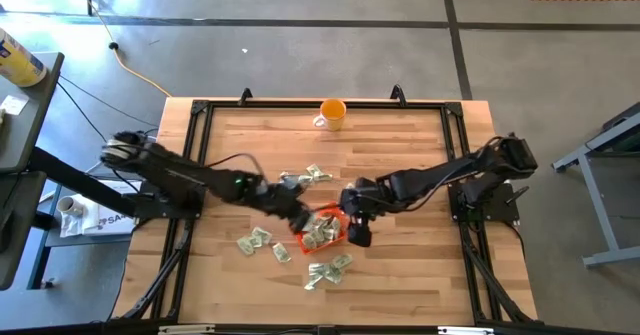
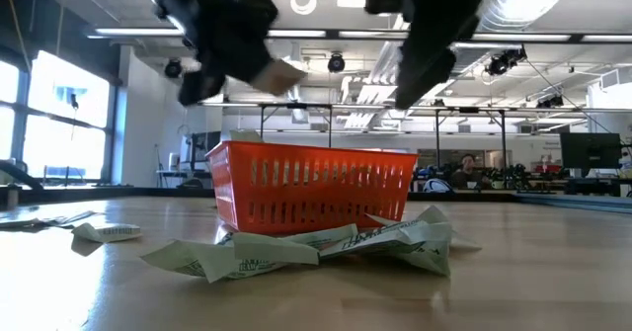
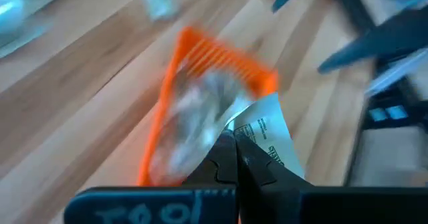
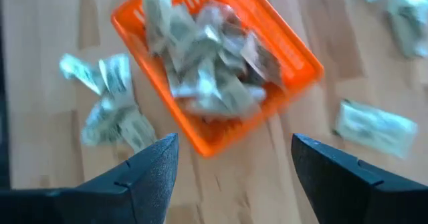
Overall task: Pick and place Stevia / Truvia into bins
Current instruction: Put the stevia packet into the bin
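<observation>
In the overhead picture the left tool [image 1: 300, 218] reaches in from the left edge to the centre of the worktop [image 1: 400, 155], right beside the orange tray [image 1: 341, 215]; its own camera shows the fingers [image 3: 257, 167] pinched together on one sachet [image 3: 267, 130], held above the tray's rim. This looks like the drop-off step: the next move calls for carrying the sachet fully over the tray and parting the fingers so it falls among the rest. The tray, just below centre in the frame, already holds a loose heap of sachets [image 4: 200, 57], roughly filling its floor. More packets [image 1: 258, 242] lie scattered on the bare wood at lower left of the tray, with another cluster [image 1: 328, 270] below it and a few [image 1: 308, 175] above it. An orange mug [image 1: 332, 113] stands near the top edge, well apart; I can't tell whether it holds anything. On the right, the right tool [image 4: 231, 164] hangs just beside the tray, its fingers spread wide and holding nothing.
</observation>
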